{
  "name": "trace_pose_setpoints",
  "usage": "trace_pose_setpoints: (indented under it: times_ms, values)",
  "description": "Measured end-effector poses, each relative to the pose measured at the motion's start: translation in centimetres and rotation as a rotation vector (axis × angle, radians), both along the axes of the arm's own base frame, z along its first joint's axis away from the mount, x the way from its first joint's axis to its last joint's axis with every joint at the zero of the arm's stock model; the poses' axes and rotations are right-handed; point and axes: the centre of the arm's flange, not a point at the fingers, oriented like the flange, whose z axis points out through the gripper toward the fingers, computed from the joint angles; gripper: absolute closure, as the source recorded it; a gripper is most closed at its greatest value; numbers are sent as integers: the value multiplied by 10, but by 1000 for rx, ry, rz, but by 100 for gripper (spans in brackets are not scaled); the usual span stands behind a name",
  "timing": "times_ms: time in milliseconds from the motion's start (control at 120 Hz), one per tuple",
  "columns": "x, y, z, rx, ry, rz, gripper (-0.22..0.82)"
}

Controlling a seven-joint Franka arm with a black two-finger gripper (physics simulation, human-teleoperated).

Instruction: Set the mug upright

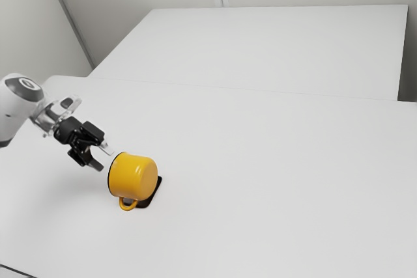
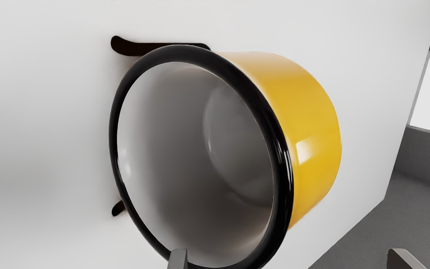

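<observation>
The mug (image 1: pixel 133 177) lies on its side on the table (image 1: pixel 260 174), over a dark piece (image 1: pixel 156 192) — mouth toward the gripper (image 1: pixel 104 159), base toward the exterior view's right, long axis roughly level. The handle (image 1: pixel 128 206) juts toward that view's bottom. The gripper's fingers stand apart by the mug's mouth; one may touch the rim (image 2: pixel 283 164). Table stretches wide past the mug's base — an edge (image 2: pixel 404 125) beyond.

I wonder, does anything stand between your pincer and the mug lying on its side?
Nothing visible does: the mug opens toward the pincer, with a clear gap between. The dark flat piece, partly hidden by the mug, lies outside that gap.
</observation>
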Motion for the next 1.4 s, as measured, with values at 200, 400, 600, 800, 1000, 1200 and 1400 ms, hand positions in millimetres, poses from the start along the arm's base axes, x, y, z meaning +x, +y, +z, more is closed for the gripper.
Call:
trace_pose_setpoints:
  times_ms: [200,400,600,800,1000,1200,1400]
  values:
    - [3,-8,-11,-63,-17,15,2]
    - [1,-19,-19,-111,-24,24,2]
    - [5,-30,-21,-131,-40,14,4]
    - [11,-43,-26,-146,-48,12,14]
    - [14,-42,-20,-142,-72,22,56]
    - [16,-43,-16,-137,-75,26,72]
    - [16,-45,3,-118,-98,22,76]
